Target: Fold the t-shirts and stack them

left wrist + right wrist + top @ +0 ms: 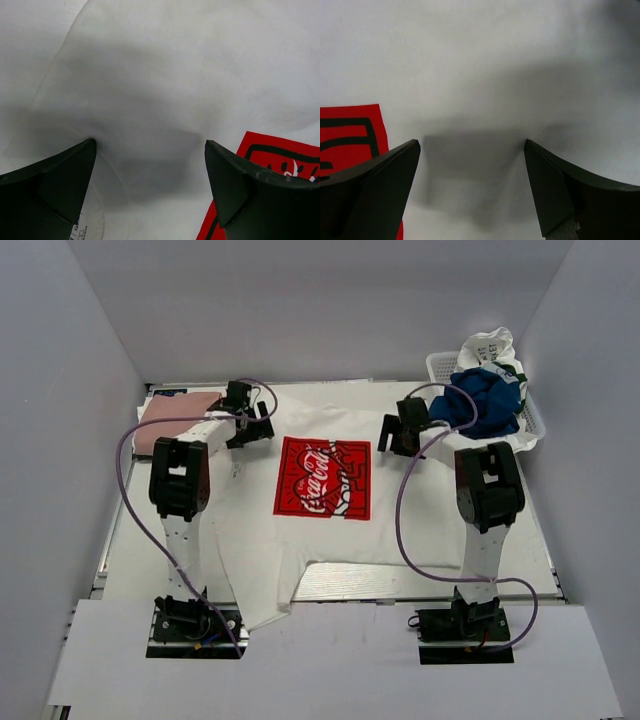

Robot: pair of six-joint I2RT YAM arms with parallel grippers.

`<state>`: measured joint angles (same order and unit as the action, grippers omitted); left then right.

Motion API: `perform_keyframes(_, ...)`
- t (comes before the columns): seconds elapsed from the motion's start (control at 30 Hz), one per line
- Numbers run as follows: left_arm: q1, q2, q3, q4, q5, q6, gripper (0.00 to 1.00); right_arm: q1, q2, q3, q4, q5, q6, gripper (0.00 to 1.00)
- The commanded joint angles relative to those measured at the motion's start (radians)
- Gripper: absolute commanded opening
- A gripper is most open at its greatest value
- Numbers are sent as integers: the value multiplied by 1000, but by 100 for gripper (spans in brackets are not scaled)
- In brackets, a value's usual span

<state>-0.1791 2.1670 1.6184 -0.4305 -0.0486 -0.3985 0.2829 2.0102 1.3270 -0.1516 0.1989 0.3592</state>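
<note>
A white t-shirt (300, 540) with a red Coca-Cola print (323, 478) lies spread flat on the table. My left gripper (252, 428) is open, low over the shirt's far left part, left of the print; the wrist view shows white cloth (165, 85) and the print's edge (280, 150) by its right finger. My right gripper (398, 432) is open over the shirt's far right part; its wrist view shows white cloth (485, 65) and the print's edge (350, 130). A folded salmon-pink shirt (172, 420) lies at the far left. A blue shirt (485, 400) and a white and dark-green one (495, 350) fill the basket.
A white plastic basket (534, 426) stands at the far right corner. White walls close in the table on the left, right and back. The shirt's lower left part hangs over the table's near edge (400, 590).
</note>
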Motion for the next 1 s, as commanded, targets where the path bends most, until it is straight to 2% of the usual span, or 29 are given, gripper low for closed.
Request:
perform_keyframes(0.0, 13, 89, 122, -125, -72, -33, 100, -1, 94, 145, -63, -26, 0, 90)
perform_keyframes(0.07, 24, 131, 173, -160, -73, -42, 100, -2, 169, 204, -103, -35, -5, 90)
perform_keyframes(0.1, 35, 170, 228, -160, -73, -42, 100, -4, 223, 284, -112, -36, -9, 90)
perform_keyframes(0.27, 46, 260, 455, -237, -47, -10, 100, -5, 292, 439, -181, -32, -26, 90)
perform_keyframes(0.4, 37, 219, 488, -228, 9, 41, 100, 1, 201, 442, -180, 0, -55, 90)
perform_keyframes(0.53, 15, 65, 460, -237, 30, 67, 100, 4, 27, 335, -148, 23, -55, 90)
perform_keyframes(0.6, 15, -33, 339, -228, 59, 53, 100, 7, -124, 192, -96, 30, -51, 90)
perform_keyframes(0.63, 15, -156, 277, -218, 59, 40, 100, 7, -204, 151, -59, 39, -45, 90)
perform_keyframes(0.67, 15, -224, 129, -218, 47, 21, 100, 9, -244, 108, -21, 42, -19, 90)
perform_keyframes(0.7, 15, -295, 45, -205, 32, -24, 100, 9, -317, -25, -8, 49, -5, 90)
perform_keyframes(0.73, 15, -440, -39, -205, 23, -60, 100, 9, -394, -67, 27, 66, 21, 90)
perform_keyframes(0.77, 15, -516, -209, -194, 42, -91, 100, 7, -427, -150, 36, 66, 33, 90)
perform_keyframes(0.8, 6, -589, -297, -168, 73, -124, 100, 10, -512, -214, 40, 68, 53, 90)
perform_keyframes(0.83, 6, -660, -374, -168, 102, -141, 100, 7, -537, -241, 40, 66, 72, 90)
perform_keyframes(0.87, 6, -730, -517, -168, 146, -161, 100, 7, -557, -288, 37, 60, 78, 90)
perform_keyframes(0.9, -3, -874, -590, -168, 157, -186, 100, 7, -611, -325, 27, 59, 107, 90)
perform_keyframes(0.93, -3, -947, -664, -159, 168, -257, 100, 7, -629, -350, 12, 59, 121, 90)
perform_keyframes(0.97, -14, -1014, -799, -159, 214, -276, 100, 7, -642, -362, 0, 59, 126, 90)
